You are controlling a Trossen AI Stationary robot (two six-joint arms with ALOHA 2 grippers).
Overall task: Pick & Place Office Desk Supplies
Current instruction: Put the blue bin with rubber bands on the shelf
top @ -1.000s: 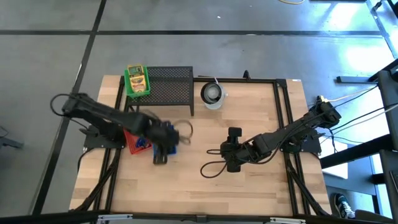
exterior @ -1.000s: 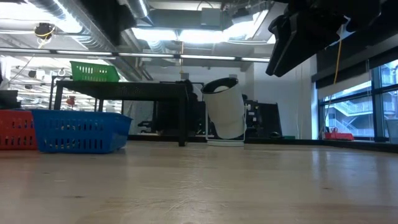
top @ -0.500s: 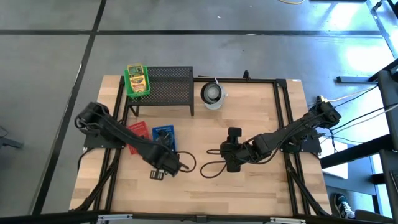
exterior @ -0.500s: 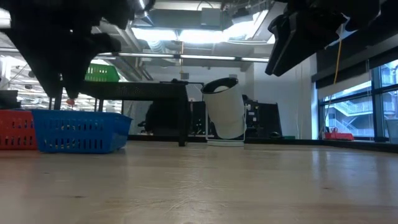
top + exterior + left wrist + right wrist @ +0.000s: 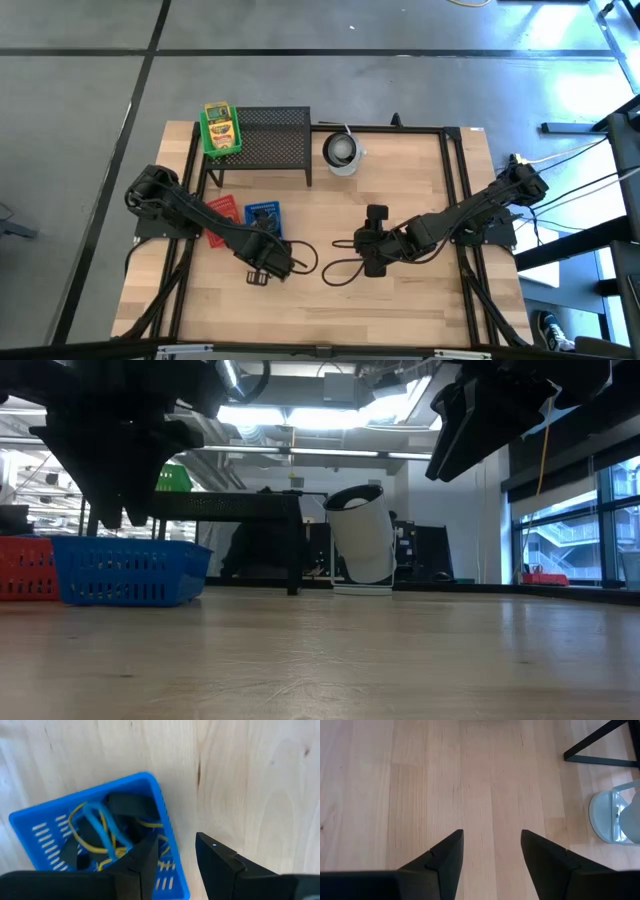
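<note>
The left gripper (image 5: 172, 857) has come down to the blue basket (image 5: 95, 840), fingers spread and empty, basket just beyond them; another pickup likely follows.

Grey concrete floor (image 5: 90, 90) surrounds the wooden table (image 5: 420, 300); ceiling lights (image 5: 300, 415) and right-hand windows (image 5: 580, 525) brighten the room.

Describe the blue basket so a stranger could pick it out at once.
Start at the black mesh rack at the table's far edge; just in front of its left half, two small baskets sit side by side on the wood. The blue basket is the one nearer the table's middle, holding yellow and blue rubber bands; its neighbour, the red basket, differs in colour.
</note>
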